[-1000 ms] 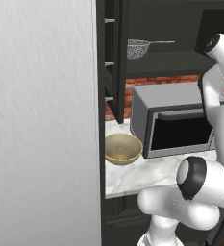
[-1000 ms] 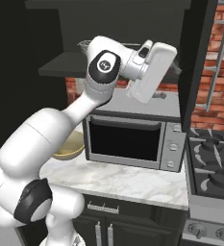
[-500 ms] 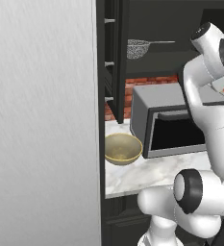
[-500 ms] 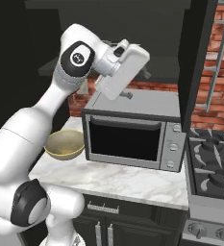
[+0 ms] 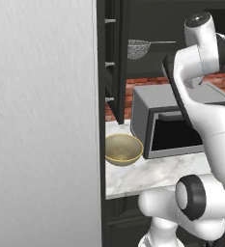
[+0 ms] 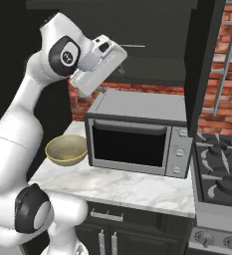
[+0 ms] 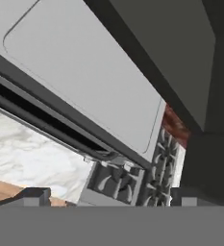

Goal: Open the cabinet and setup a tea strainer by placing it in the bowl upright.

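Swinging left since a moment ago, the end effector [image 6: 87, 93] now hangs above the microwave [image 6: 137, 137], fingers apart, gripping nothing. Tea strainer [image 5: 139, 48] sits on the open cabinet [image 5: 115, 58] shelf; bowl [image 5: 123, 149] rests on the counter [image 6: 112, 185].

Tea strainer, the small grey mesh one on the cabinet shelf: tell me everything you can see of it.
The small round grey metal-mesh tea strainer rests on a dark shelf inside the opened tall black wall cabinet, above the grey microwave oven. Its mesh basket bulges downward, and a thin straight wire handle runs level to the right. Nothing grips it. In the right base view just the handle peeks out.
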You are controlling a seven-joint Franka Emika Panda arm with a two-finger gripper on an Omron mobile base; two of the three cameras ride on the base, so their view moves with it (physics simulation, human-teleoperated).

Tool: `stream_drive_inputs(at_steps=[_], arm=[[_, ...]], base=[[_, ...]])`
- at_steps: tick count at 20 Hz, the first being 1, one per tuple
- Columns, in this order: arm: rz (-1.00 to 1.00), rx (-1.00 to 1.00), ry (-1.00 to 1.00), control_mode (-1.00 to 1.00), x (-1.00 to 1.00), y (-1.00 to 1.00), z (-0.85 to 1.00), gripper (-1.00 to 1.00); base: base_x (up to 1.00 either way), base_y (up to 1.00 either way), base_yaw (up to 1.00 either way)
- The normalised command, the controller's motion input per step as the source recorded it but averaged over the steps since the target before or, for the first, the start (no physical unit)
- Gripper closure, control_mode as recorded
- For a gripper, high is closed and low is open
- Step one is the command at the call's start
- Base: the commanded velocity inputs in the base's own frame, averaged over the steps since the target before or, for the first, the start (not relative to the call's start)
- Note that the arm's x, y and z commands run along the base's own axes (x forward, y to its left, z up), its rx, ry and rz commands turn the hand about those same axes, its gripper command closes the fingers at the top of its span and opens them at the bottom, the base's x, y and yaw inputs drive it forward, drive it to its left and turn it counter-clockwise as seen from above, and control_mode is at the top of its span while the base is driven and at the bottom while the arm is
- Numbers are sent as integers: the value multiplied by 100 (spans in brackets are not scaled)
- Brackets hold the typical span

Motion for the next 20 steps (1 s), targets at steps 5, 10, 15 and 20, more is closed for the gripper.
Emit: stream_drive_inputs(at_steps=[5, 10, 15, 20], arm=[[57, 14, -1, -100, 36, 44, 1, -100], [45, 5, -4, -100, 20, 35, 2, -100], [22, -12, -29, -100, 0, 42, 20, -100], [19, 3, -12, -100, 0, 2, 18, -100]], base=[[0, 0, 0], [0, 0, 0], [0, 0, 0], [0, 0, 0]])
